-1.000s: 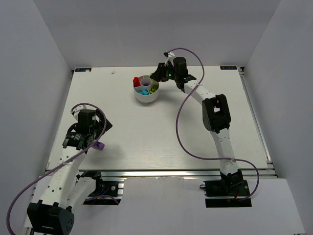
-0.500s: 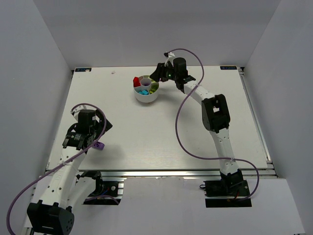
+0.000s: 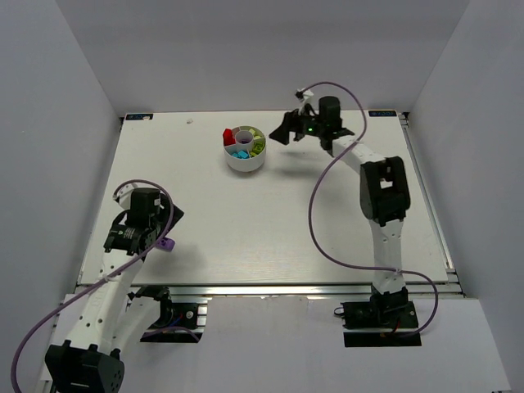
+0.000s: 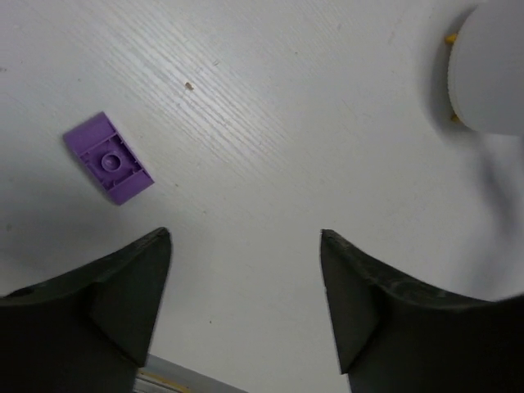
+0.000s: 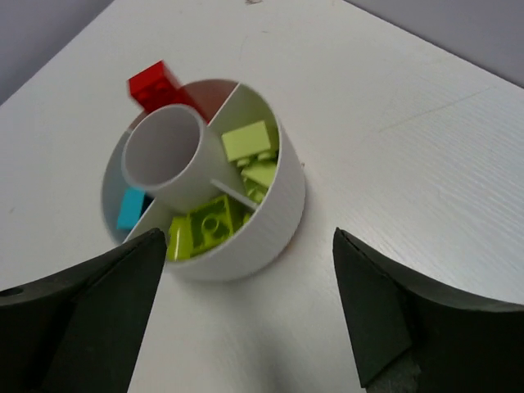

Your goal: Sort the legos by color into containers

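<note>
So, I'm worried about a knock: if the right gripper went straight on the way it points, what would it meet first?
Probably the white dish, at its wall by the lime green bricks; it lies straight ahead of the right gripper. Height is unclear, so not certain.

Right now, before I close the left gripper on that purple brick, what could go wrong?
1. The purple brick lies to one side of the gap between the open fingers of the left gripper, not inside it. Closing here would likely miss it or flick it away.
2. The red brick looks perched at the rim of the dish. A bump from the open right gripper nearby could tip it out.
</note>
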Robot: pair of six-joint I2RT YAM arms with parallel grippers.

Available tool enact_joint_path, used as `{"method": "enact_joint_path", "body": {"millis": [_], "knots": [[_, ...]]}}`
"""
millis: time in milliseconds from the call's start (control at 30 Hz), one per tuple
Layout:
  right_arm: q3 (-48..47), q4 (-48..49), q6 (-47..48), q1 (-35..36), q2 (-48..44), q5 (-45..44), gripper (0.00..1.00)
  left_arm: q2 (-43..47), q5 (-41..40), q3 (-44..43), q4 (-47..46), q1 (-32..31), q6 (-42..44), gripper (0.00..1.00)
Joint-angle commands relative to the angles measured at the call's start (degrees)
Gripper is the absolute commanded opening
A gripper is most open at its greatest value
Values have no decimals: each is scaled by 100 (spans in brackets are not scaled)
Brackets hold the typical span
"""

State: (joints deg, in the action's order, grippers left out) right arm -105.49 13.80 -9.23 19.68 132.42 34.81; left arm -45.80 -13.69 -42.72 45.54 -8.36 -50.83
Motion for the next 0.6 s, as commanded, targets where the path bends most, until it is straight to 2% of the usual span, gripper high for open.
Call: {"method": "enact_joint_path", "body": {"millis": [0, 33, 100, 133, 200, 233, 300, 333, 433, 567], "knots": [[590, 449, 808, -595, -1128, 1702, 86, -77, -186, 202, 376, 36, -471, 77], [913, 239, 905, -649, -1270, 1914, 72, -226, -195, 237, 472, 54, -541, 67], [1292, -557, 1918, -702, -1812, 2091, 54, -394, -186, 360, 509, 97, -717, 66], [1538, -728, 2230, -703, -2025, 2118, 37, -603, -212, 378, 535, 185, -770, 66], [2469, -844, 2871, -711, -2691, 2197, 29, -850, -335, 378, 579, 317, -919, 71], [2759, -931, 3023, -703, -2895, 2223, 28, -991, -388, 370, 657, 491, -964, 79], [3472, -958, 3225, -703, -3421, 2250, 36, -1378, -424, 361, 632, 703, -1008, 84], [3665, -976, 3313, -711, -3564, 2224, 43, -1483, -441, 352, 536, 800, -1017, 85], [4176, -1064, 3402, -720, -3969, 2153, 49, -1800, -371, 352, 98, 1362, -991, 88], [4581, -976, 3367, -790, -4259, 2162, 51, -2441, -230, 256, -343, 1600, -912, 88]]}}
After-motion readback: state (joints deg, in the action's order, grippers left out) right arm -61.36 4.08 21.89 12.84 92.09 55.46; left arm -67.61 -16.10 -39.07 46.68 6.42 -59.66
